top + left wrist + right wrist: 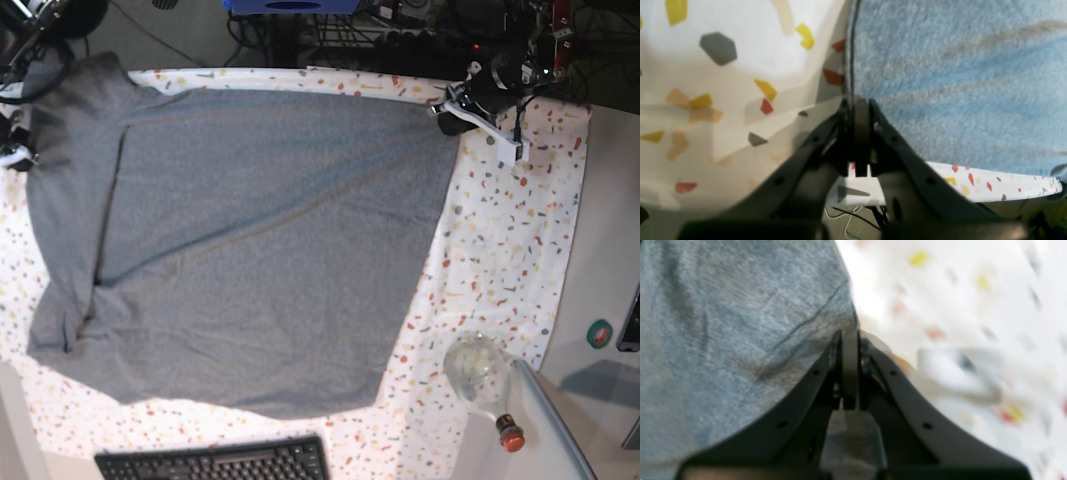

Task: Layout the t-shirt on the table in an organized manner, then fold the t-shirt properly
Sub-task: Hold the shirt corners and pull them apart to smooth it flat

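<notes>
Base view: both grippers, left gripper (861,110) and right gripper (850,336), pinch far corners of the heather-grey cotton t-shirt (250,240), with speckled white surface (500,250) bare alongside.

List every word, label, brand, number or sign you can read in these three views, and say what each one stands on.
None can be read.
t-shirt: plain grey, no print showing.
table: only coloured flecks on the cloth, no lettering.
keyboard: key legends too small to read.
bottle: clear, red cap, no label legible.
round teal sticker: too small to make out.
</notes>
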`<state>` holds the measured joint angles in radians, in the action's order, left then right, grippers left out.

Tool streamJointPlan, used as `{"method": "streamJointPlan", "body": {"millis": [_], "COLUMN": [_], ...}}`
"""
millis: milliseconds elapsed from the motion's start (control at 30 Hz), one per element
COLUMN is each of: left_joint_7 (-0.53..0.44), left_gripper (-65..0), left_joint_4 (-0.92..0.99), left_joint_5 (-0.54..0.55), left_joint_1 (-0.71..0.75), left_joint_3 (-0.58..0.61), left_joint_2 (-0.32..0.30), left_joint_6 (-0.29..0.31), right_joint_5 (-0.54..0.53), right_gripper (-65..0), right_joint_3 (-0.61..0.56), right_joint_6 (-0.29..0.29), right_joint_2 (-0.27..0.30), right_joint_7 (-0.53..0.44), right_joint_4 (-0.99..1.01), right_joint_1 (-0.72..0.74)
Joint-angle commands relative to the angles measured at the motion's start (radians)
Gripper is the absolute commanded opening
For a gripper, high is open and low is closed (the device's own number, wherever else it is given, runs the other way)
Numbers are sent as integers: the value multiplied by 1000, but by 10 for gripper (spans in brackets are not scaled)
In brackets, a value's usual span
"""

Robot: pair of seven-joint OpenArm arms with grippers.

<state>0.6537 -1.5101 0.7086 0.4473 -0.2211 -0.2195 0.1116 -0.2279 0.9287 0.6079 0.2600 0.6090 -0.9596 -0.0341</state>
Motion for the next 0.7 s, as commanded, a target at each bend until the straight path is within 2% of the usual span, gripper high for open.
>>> {"method": "streamJointPlan", "body": {"millis": [0,100,267,400,433,533,667], "left_joint_7": [-15,-15,-15,-15,-15,-15,-15], "left_gripper": [-650,-650,-650,-650,-650,-650,-650], "left_joint_4": [-19,-19,-19,-19,-19,-19,-19], "left_joint_5": [9,9,9,9,9,9,9], "left_joint_1": [5,6,3,2,2,5,15], "left_joint_3": [-5,-2,4,4,4,-5,-5], "left_joint_2": [-10,-10,-8,-8,-8,-10,-11], "left_joint_6": [9,9,9,9,9,9,9], "right_joint_5": [29,29,34,34,34,34,34], "right_gripper": [-650,-650,-650,-650,-650,-650,-650], "right_joint_3": [36,83,89,91,91,91,92], "right_joint_6": [-15,-15,-21,-23,-39,-138,-162], "right_joint_2": [20,-20,-93,-101,-103,-103,-103], "right_joint_7": [36,55,56,56,56,53,55], "right_joint_4": [-28,-132,-290,-292,-295,-301,-302], "right_joint_1": [-25,-65,-122,-120,-120,-126,-128]}}
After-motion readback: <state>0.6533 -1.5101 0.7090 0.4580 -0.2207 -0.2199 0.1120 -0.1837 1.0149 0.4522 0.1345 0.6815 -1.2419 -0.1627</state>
